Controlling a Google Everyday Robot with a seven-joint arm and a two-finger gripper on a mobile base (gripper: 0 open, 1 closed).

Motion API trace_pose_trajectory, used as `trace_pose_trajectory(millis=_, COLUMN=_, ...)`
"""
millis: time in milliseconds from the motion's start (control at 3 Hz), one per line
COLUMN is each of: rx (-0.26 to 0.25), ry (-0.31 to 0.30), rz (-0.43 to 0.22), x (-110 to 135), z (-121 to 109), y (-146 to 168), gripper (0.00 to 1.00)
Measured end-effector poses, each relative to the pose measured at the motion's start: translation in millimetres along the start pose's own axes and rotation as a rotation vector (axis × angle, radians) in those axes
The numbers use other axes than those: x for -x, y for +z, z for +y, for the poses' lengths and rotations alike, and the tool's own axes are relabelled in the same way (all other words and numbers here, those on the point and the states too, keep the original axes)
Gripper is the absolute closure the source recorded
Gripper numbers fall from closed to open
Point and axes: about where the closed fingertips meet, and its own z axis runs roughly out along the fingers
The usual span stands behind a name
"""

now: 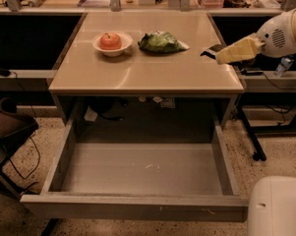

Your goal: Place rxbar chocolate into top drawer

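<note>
Cabling [20, 163] is trailing over the speckled floor at the far left, beside a dark brown seat-like object [7, 124] that cannot be identified with certainty. Moving right, the beige tabletop [137, 75] is carrying a white bowl [99, 46] on its rear left portion, and a red-orange round fruit [110, 40] is sitting inside that bowl. Just beside the bowl, and apart from it, a wrinkly green snack bag [161, 42] is lying flat near the rear centre of the surface. Below the table, the top drawer [137, 213] is standing fully pulled out toward the camera, its grey floor showing a few pale scuffs and its front panel running along the bottom of the view. Further right, the rxbar chocolate [212, 49] is showing as a small dark flat piece over the rear right part of the tabletop, well apart from the drawer opening and to the right of the green bag. The gripper [220, 56] is hanging over the right edge of the table, its pale yellow fingers [236, 50] pressing together on the bar, which is projecting leftward from their tips. The white arm [285, 33] is reaching in from the right border, and a white part of the robot's body [278, 205] is filling the lower right corner.
</note>
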Motion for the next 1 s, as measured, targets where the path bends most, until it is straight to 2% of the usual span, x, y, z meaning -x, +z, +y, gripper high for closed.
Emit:
trace_pose_trajectory(millis=333, rx=0.0, ry=0.0, rz=-0.001, x=0, z=0, y=0, gripper=1.0)
trace_pose_trajectory(millis=667, rx=0.064, ry=0.09, rz=0.008, x=6, z=16, y=-8, gripper=1.0)
trace_pose_trajectory(millis=1000, rx=0.178, ry=0.231, rz=0.054, x=41, z=55, y=-32, gripper=1.0)
